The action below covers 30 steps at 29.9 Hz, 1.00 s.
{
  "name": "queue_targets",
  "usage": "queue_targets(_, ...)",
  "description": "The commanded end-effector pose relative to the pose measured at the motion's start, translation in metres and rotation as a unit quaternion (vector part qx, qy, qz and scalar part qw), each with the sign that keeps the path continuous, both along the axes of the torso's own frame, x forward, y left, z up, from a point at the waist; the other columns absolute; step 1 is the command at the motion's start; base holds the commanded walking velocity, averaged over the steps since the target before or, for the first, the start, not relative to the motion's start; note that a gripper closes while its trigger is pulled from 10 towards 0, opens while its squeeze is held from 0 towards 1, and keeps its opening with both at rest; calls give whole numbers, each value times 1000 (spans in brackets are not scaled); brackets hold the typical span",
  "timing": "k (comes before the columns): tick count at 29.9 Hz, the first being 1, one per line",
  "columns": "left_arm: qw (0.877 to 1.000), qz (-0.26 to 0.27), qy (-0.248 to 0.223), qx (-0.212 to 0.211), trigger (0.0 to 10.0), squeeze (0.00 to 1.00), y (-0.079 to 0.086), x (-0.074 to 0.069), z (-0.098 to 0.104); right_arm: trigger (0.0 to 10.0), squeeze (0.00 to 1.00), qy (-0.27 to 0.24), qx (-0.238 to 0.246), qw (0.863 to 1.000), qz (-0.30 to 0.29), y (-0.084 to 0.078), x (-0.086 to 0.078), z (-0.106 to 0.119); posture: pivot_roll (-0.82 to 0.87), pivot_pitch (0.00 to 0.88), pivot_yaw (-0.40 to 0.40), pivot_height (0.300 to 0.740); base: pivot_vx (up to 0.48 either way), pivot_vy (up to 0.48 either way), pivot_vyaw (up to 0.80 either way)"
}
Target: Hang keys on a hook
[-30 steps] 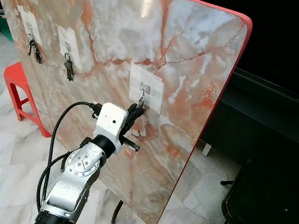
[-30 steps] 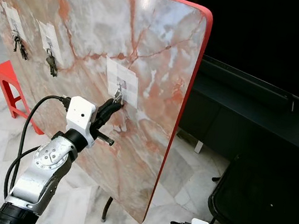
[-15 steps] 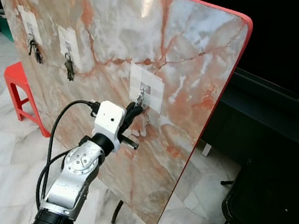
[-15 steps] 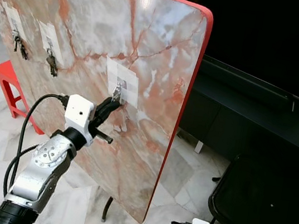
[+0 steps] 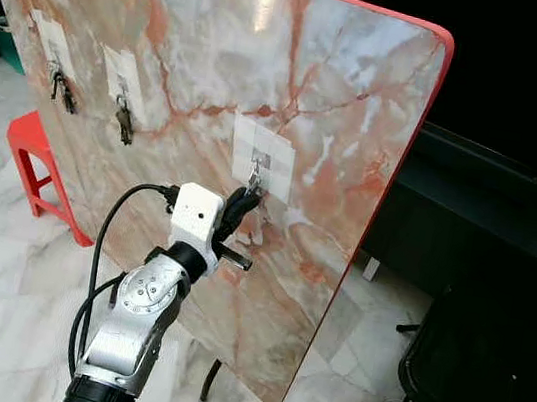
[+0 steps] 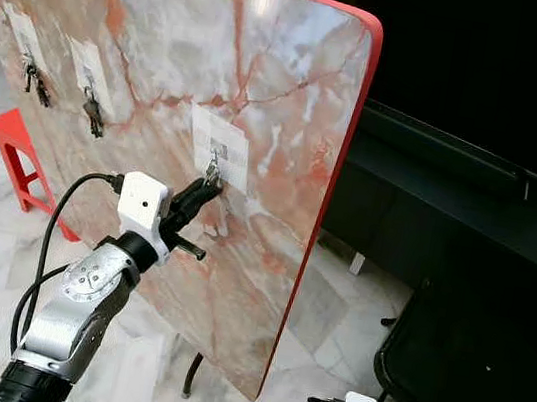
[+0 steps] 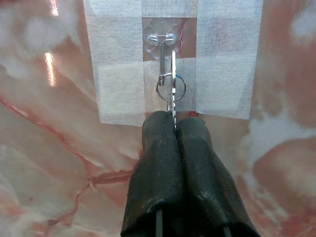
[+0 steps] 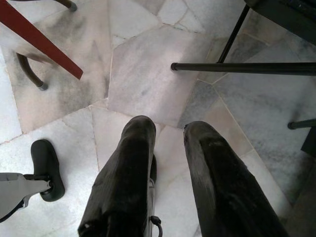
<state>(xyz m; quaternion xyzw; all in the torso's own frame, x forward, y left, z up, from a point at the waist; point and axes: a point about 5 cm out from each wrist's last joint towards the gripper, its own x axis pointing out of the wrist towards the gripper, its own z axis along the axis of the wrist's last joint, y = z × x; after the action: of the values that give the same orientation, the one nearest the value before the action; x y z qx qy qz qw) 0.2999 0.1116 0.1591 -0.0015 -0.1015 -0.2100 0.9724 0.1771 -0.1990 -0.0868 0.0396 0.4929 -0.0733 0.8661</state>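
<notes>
A marble-patterned board (image 5: 345, 91) with a red rim stands upright and carries three clear hooks on white tape patches. My left gripper (image 5: 242, 200) is raised to the rightmost hook (image 7: 163, 37) and is shut on a silver key (image 7: 173, 79). The key ring (image 7: 171, 88) hangs around the hook's stem just above my fingertips (image 7: 160, 123). The two other hooks each hold a dark bunch of keys (image 5: 60, 89) (image 5: 123, 124). My right gripper (image 8: 168, 129) hangs open over the floor.
A red stool (image 5: 33, 151) stands behind the board's left side. A long dark cabinet (image 5: 492, 194) runs along the right, with a black frame (image 5: 485, 375) before it. Black metal legs (image 8: 237, 66) cross the pale marble floor near my right gripper.
My left arm shifted slightly left and back again. Its gripper stays shut on the key at the rightmost hook.
</notes>
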Motion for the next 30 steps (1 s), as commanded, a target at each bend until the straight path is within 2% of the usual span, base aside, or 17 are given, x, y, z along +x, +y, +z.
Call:
queue_targets(1,1000,-2,3,-2,10000,0,1,0,2,10000,0,-5,-2,1000,2,-1,3,2,23,0,-35,740,0,0,0)
queue_targets(10,1000,-5,2,6,10000,16,1,1,1,10000,0,-5,-2,1000,2,-1,3,1,24,0,-35,740,0,0,0)
queue_targets(11,1000,-5,3,6,10000,102,1,1,1,10000,0,-5,-2,1000,2,-1,3,1,23,0,-35,740,0,0,0)
queue_targets(12,1000,-5,4,5,10000,400,1,1,0,10000,0,-5,-2,1000,2,-1,2,1,23,0,-35,740,0,0,0)
queue_targets(13,1000,-5,4,5,10000,400,1,1,0,10000,0,-5,-2,1000,2,-1,2,1,23,0,-35,740,0,0,0)
queue_targets(14,1000,-5,6,6,10000,482,1,1,0,10000,0,-5,-2,1000,2,-1,3,1,24,0,-35,740,0,0,0)
queue_targets(16,1000,-5,6,6,10000,482,1,1,0,10000,0,-5,-2,1000,2,-1,3,1,24,0,-35,740,0,0,0)
queue_targets(17,1000,-4,6,10,10000,745,1,1,-1,10000,0,-5,-2,1000,2,-1,3,1,24,0,-34,740,0,0,0)
queue_targets(21,1000,-1,8,18,10000,706,3,0,-3,10000,0,-5,-1,1000,2,-1,3,1,28,0,-35,740,0,0,0)
queue_targets(30,1000,-6,9,21,10000,718,1,-2,-5,10000,0,-5,0,1000,2,0,3,1,26,0,-34,740,0,0,0)
